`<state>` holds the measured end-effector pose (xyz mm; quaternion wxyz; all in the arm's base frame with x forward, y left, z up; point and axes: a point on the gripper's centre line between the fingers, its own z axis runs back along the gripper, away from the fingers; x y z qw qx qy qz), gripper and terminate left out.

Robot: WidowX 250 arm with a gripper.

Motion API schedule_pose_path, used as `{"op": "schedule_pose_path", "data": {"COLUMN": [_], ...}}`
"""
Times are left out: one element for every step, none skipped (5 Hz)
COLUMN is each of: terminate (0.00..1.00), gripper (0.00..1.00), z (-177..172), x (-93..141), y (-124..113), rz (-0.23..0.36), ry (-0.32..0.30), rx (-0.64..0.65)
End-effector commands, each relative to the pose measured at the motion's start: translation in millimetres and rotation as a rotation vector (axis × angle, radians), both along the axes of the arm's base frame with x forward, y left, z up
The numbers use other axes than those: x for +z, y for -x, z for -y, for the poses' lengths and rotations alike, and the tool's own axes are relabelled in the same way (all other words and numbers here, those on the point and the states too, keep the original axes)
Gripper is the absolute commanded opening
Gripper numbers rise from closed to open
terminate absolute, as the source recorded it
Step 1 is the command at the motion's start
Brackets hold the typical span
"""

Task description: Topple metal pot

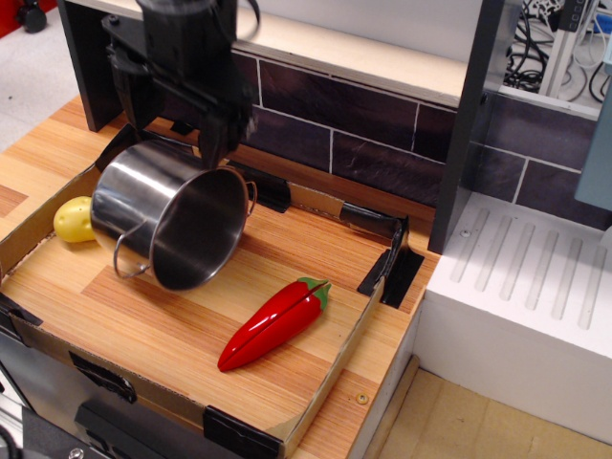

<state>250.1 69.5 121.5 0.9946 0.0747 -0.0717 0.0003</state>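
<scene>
The metal pot [143, 206] is shiny steel and lies on its side in the cardboard-walled wooden tray [337, 363]. Its mouth faces the lower right and one wire loop handle hangs at its lower left. My black gripper [172, 129] hovers just above the pot's upper back side. Its fingers stand apart, and the right finger [216, 142] is close to the pot's top rim. The gripper holds nothing.
A red pepper [273, 325] lies in the tray to the right of the pot. A yellow fruit [73, 220] sits behind the pot at the left wall. A dark tiled back wall [382, 153], a dark post [469, 124] and a white ribbed drainboard [535, 277] stand to the right.
</scene>
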Motion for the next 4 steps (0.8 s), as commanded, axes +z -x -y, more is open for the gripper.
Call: {"op": "schedule_pose_path", "data": {"terminate": [0.00, 0.00, 0.00, 1.00], "gripper": [1.00, 1.00, 1.00, 1.00], "z": [-24, -35, -35, -35], "x": [48, 67, 67, 67], "y": [3, 2, 2, 2], "rz": [0.125, 0.149, 0.149, 0.149], "ry": [0.285, 0.338, 0.338, 0.338], "rx": [0.007, 0.006, 0.006, 0.006]}}
